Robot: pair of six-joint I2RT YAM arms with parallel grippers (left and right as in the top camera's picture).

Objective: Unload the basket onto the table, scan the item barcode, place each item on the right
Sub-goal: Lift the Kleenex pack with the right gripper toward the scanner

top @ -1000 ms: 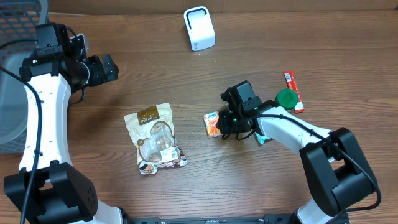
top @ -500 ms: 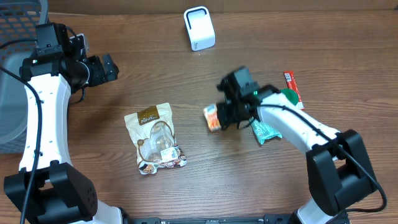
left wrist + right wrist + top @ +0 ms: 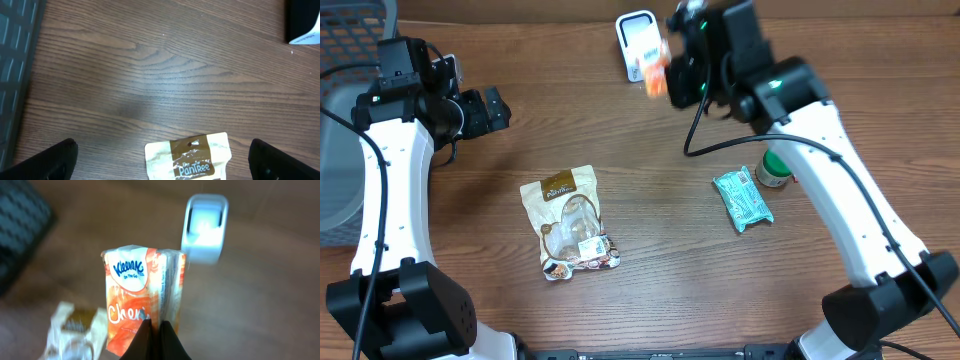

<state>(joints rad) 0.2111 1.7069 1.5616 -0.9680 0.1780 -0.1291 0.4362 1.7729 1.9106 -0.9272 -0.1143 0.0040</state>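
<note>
Tissue pack (image 3: 135, 305) near white scanner (image 3: 205, 227)

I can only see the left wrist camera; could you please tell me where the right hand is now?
Observer: The right hand is held up close to the white scanner at the far edge of the table.
Operator: Is it holding anything?
Observer: Yes, it is shut on an orange Kleenex tissue pack.
Operator: What lies on the table's right side?
Observer: A teal snack packet beside a green-lidded container.
</note>
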